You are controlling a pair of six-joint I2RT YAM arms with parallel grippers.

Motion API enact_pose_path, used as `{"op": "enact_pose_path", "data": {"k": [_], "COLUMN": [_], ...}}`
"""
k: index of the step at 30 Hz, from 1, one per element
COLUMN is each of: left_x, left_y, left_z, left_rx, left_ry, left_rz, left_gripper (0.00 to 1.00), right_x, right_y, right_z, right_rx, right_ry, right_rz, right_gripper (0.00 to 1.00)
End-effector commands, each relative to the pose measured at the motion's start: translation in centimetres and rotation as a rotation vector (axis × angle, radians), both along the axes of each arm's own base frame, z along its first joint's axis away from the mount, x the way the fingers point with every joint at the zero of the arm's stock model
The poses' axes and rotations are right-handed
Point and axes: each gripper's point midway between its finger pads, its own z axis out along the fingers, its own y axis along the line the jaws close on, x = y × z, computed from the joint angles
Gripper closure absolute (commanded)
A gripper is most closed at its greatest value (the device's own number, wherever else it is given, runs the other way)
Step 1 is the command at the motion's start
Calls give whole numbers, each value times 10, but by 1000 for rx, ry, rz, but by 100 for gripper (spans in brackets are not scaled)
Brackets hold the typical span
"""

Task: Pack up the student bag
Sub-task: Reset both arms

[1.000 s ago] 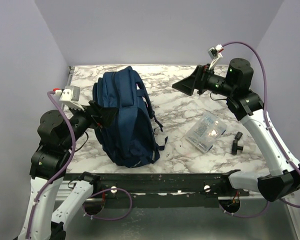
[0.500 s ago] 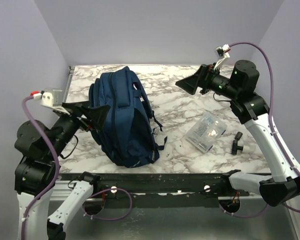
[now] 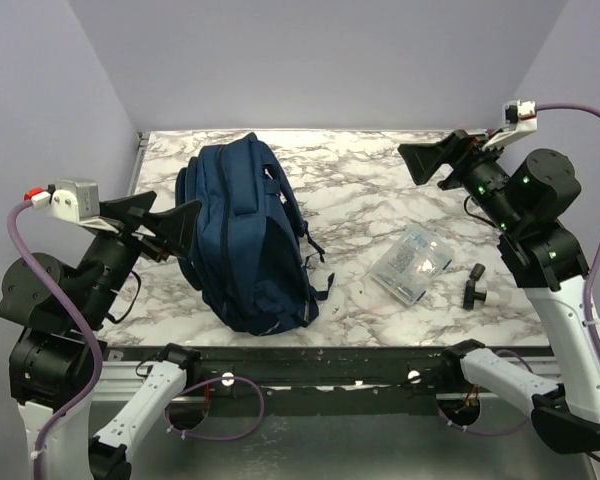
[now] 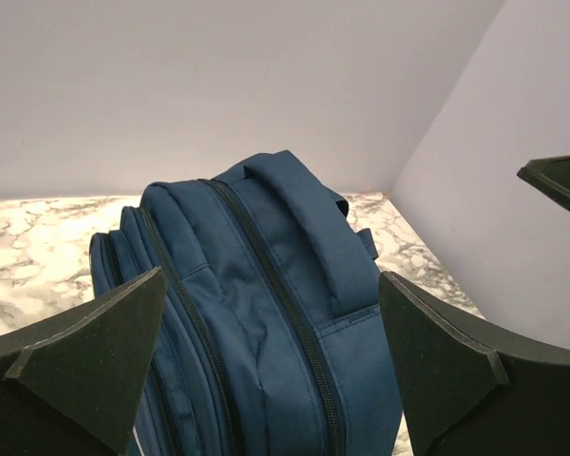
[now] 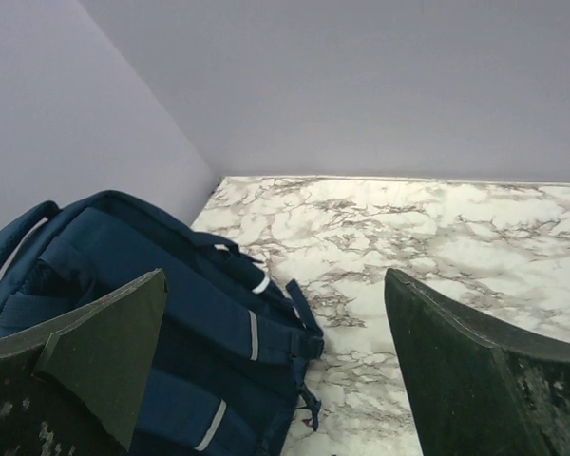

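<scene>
Navy blue, the large fabric student bag [image 3: 248, 240] is seen set left of centre on the white marble-patterned table [image 3: 370, 200]. The left gripper [image 3: 185, 225] is held spread wide just beside its left flank. The right gripper [image 3: 420, 165] is likewise spread, raised well apart at far right. A clear plastic pouch [image 3: 412, 262] is laid right of the bag.

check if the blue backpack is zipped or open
Zipped, as far as visible: the student bag shows closed zip lines in the left wrist view, no gaping compartment.
</scene>
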Motion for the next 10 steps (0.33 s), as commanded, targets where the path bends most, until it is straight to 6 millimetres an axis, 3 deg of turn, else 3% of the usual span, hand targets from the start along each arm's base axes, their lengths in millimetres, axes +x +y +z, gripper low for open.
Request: {"op": "enact_pose_path", "data": {"k": [1,6,10], "left_x": [-5,-14,-13], "left_y": [7,13,12], "left_z": [12,27,27], "left_rx": [-6,-17,-19], "left_ry": [-42,-90,-90], "left_rz": [31,48,46], "left_gripper": [6,6,6], "right_x": [-9,-30,-33], "right_y": [-24,-48,-55], "right_z": [22,45,46], "right_rx": [-4,31,16], "right_ry": [-74,-169,-165], "right_rz": [-111,-198,-228], "right_gripper": [0,0,0]}}
